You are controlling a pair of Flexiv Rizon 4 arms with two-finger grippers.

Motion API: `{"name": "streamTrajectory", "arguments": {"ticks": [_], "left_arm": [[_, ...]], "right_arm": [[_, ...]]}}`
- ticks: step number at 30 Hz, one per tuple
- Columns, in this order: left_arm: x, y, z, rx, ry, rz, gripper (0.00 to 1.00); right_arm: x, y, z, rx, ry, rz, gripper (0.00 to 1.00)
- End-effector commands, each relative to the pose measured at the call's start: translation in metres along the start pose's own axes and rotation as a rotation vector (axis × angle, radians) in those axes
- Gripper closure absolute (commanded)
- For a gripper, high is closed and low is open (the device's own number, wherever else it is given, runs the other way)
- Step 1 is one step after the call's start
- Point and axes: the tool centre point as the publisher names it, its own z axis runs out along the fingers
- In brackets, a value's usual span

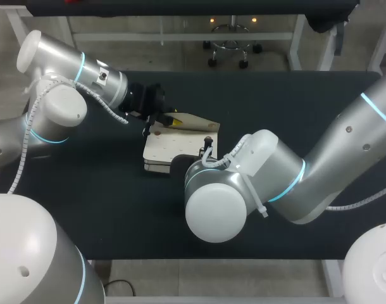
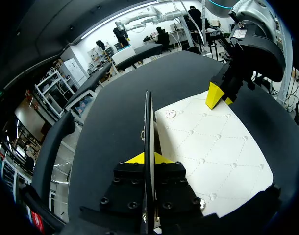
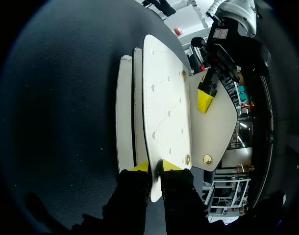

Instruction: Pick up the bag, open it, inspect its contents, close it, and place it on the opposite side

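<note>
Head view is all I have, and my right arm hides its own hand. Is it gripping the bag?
Observer: Yes. The right hand pinches one edge of the bag between both fingers.
Operator: And the left hand?
Observer: The left hand clamps the flap edge-on, a finger on each side.
Operator: Is the bag open?
Observer: The flap is lifted off the bag, and its inner snap shows.

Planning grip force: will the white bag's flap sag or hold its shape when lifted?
Probably stiff: the flap stands edge-on and straight in the left gripper. Likely light: the bag shows thin, flat panels where the right gripper pinches one edge.
</note>
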Motion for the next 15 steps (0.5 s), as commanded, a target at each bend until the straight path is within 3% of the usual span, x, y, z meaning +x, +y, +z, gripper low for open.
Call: {"name": "streamTrajectory", "arguments": {"ticks": [1,15], "left_arm": [[0.003,-0.001,-0.001,0.008,-0.007,0.007,1.00],[0.022,-0.004,0.001,0.020,-0.085,0.113,1.00]], "right_arm": [[0.002,-0.003,0.002,-0.016,-0.011,0.003,1.00],[0.001,-0.004,0.003,-0.016,-0.011,0.014,1.00]]}}
